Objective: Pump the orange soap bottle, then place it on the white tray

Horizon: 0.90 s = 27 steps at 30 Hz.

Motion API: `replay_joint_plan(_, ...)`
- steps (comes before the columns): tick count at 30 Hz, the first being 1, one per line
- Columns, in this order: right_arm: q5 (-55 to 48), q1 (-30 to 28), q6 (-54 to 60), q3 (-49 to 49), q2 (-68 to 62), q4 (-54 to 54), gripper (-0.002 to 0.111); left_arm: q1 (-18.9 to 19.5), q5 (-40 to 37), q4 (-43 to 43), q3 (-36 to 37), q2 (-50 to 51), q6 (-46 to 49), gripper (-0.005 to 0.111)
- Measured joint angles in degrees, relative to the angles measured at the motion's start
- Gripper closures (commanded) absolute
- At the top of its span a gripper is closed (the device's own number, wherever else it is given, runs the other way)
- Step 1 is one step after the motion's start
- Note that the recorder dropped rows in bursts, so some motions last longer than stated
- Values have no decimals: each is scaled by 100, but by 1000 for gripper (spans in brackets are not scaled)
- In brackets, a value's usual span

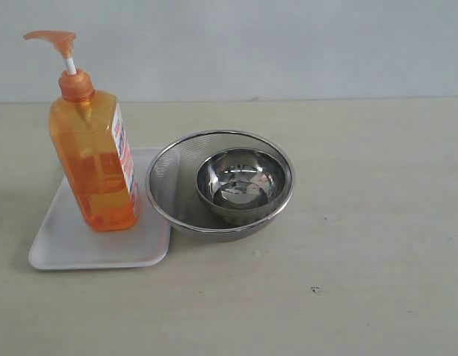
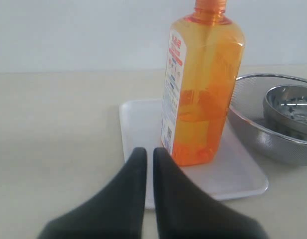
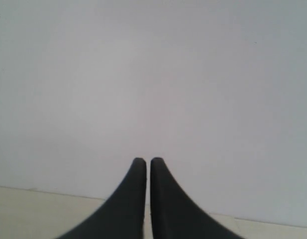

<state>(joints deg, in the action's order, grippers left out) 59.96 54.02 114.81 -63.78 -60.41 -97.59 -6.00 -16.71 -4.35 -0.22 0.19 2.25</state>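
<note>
Beige tabletop (image 1: 362, 282), orange soap bottle (image 1: 95, 163) upright on white tray (image 1: 73, 252), mesh bowl (image 1: 168, 194) at its 3 o'clock. Pressed together, empty: left gripper (image 2: 149, 152), right gripper (image 3: 145, 162).

Mesh bowl (image 1: 163, 189), with a smaller steel bowl (image 1: 240, 182) inside, sat just beside the orange soap bottle (image 1: 95, 159), blocking that side low down. On the bottle's opposite side lay only the white tray (image 1: 50, 241) with its low rim, then bare tabletop (image 1: 17, 163); room over its pump head was open too.
</note>
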Motion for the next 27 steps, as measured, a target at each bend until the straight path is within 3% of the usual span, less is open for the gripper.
replay_joint_plan(11,-641,0,-4,636,289,-269,108,0,0,0,0,0,0,102)
replay_joint_plan(27,-2011,0,196,693,300,-277,108,0,0,0,0,0,0,102)
